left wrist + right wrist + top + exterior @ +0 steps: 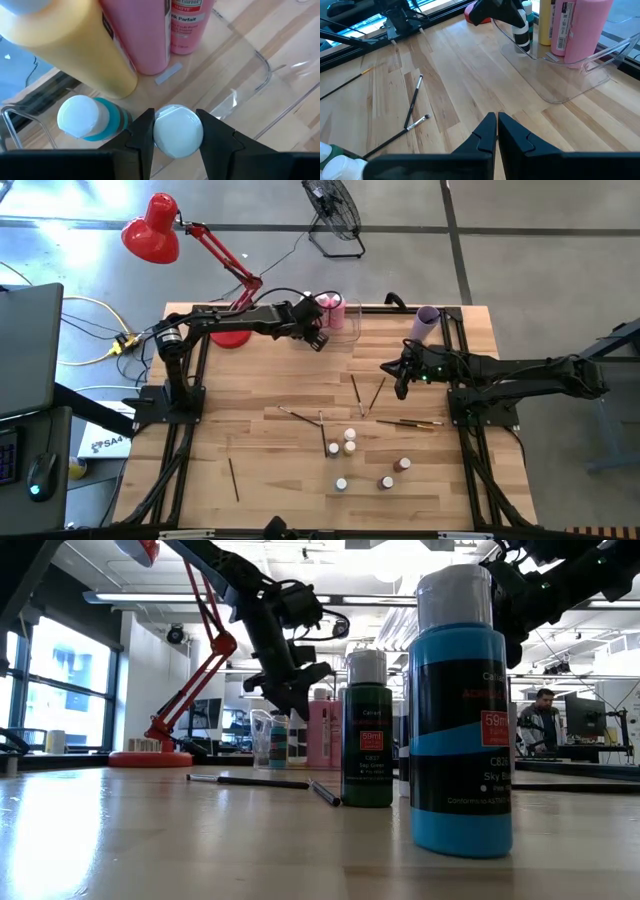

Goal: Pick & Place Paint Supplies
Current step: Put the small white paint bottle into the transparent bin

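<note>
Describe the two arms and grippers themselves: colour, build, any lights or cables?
Both arms are matte black, jointed tubular links. The left gripper has two black, angular wedge fingers; the right gripper matches. A small green light glows near the right wrist in the high view.

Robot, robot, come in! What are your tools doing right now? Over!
Left tool shut on small white-capped bottle, over clear bin. Right tool shut, empty, above table. Nothing in the way.
</note>
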`<state>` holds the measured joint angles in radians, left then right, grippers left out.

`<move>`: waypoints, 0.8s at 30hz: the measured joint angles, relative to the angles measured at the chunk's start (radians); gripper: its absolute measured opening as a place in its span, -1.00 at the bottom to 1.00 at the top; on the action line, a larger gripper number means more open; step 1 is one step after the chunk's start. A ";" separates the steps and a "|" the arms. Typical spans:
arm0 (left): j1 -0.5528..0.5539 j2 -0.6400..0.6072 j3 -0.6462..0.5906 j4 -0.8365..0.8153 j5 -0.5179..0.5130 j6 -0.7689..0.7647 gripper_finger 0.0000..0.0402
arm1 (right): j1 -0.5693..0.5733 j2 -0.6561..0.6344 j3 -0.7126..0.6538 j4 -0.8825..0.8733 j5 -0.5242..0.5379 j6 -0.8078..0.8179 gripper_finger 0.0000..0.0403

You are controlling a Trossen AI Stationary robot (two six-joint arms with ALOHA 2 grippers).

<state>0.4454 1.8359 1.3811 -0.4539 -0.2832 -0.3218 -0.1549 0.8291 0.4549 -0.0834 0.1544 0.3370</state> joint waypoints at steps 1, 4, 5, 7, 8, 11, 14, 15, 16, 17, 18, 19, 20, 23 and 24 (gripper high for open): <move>0.000 0.000 0.000 0.001 0.000 0.001 -0.38 | 0.000 0.000 0.000 0.000 0.000 0.000 -0.96; 0.000 0.000 0.000 0.011 0.000 0.002 -0.27 | 0.000 0.000 0.000 0.000 0.000 0.000 -0.96; 0.000 0.000 0.000 0.016 -0.001 0.002 -0.23 | 0.000 0.000 0.000 0.000 0.000 0.000 -0.96; 0.000 0.000 0.000 0.019 -0.001 0.002 -0.18 | 0.000 0.000 0.000 0.000 0.000 0.000 -0.96; 0.000 0.000 0.000 0.021 -0.001 0.002 -0.16 | 0.000 0.000 0.000 0.000 0.000 0.000 -0.96; 0.000 0.000 0.000 0.039 -0.001 0.002 -0.12 | 0.000 0.000 0.000 0.000 0.000 0.000 -0.96; 0.000 0.000 0.000 0.043 -0.001 0.002 -0.11 | 0.000 0.000 0.000 -0.001 0.000 0.000 -0.96; 0.000 0.000 0.000 0.044 -0.001 0.002 -0.11 | 0.000 0.000 0.000 -0.003 0.000 0.000 -0.96; 0.000 0.000 0.000 0.044 -0.001 0.002 -0.11 | 0.000 0.000 0.000 -0.007 0.000 0.000 -0.96; 0.000 0.000 0.000 0.044 -0.001 0.002 -0.11 | 0.000 0.000 0.000 -0.011 0.000 0.000 -0.96; 0.000 0.000 0.000 0.043 -0.001 0.003 -0.11 | 0.000 0.000 0.000 -0.016 0.000 0.000 -0.96; 0.000 0.000 0.000 0.043 -0.001 0.004 -0.11 | 0.000 0.000 0.000 -0.020 0.000 0.000 -0.96; 0.000 0.000 0.000 0.043 -0.001 0.007 -0.11 | 0.000 0.000 0.000 -0.022 0.000 0.000 -0.96; 0.000 0.000 0.000 0.043 -0.001 0.010 -0.11 | 0.000 0.000 0.000 -0.025 -0.001 0.000 -0.96; 0.000 0.000 0.000 0.043 -0.001 0.010 -0.11 | 0.000 0.000 0.000 -0.025 0.000 0.000 -0.96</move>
<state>0.4458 1.8355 1.3815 -0.4107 -0.2840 -0.3119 -0.1551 0.8291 0.4549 -0.1085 0.1543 0.3367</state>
